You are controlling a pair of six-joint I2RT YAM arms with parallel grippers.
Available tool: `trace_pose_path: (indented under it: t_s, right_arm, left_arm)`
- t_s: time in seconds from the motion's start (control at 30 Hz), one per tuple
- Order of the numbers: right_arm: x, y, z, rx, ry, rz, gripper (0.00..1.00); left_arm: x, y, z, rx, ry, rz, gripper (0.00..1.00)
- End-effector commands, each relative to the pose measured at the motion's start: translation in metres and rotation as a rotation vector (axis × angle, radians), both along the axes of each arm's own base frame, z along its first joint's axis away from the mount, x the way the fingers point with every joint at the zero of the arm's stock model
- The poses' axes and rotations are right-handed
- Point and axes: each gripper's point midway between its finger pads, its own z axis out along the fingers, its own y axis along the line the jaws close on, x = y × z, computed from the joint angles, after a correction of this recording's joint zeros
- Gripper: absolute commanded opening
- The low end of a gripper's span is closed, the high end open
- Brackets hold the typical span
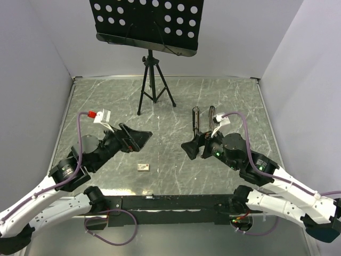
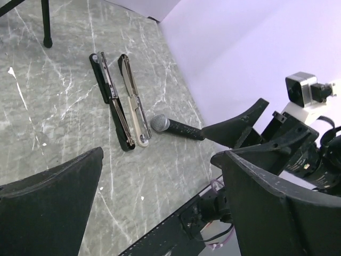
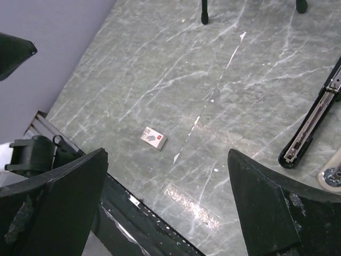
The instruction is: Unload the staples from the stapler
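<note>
a grey-green marbled table (image 1: 106, 106) with pale veins forms the floor of a booth closed by plain pale walls (image 1: 42, 42) on three sides. a metal rim runs along its far edge. only the top view takes in the one black perforated music stand (image 1: 146, 24) on its one three-legged tripod (image 1: 153, 88); the wrist views catch just the feet.

two opened-out staplers lie on the right half of the table, just beyond the right gripper (image 1: 191, 148), as two narrow bars side by side, one black and one silvery. the left wrist view shows both bars whole, plus one dark rod (image 2: 178, 129) with a grey rounded head just beside their near ends. the right wrist view has only the two bars' ends at its edge.

one block of staples (image 3: 154, 138), whitish with a red mark, rests flat near the front edge between the two arms, nearer the left one and well apart from the staplers. it shows in the top and right wrist views.

the left gripper (image 1: 143, 138) has its fingers spread wide with nothing between them. the right gripper's fingers are likewise wide apart and hold nothing.
</note>
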Motion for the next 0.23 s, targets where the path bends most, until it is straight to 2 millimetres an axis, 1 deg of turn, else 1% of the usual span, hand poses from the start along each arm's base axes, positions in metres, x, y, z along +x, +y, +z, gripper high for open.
trace_pose_path:
  t_s: [0.0,0.2]
  right_arm:
    - [-0.001,-0.004,0.004,0.000,-0.001,-0.007,1.00]
    - [0.000,-0.004,-0.007,-0.010,-0.010,-0.004,1.00]
  left_arm:
    - [-0.002,-0.002,0.005,0.001,-0.063,-0.023,0.97]
    - [-0.002,0.000,0.002,-0.001,-0.067,-0.016,0.97]
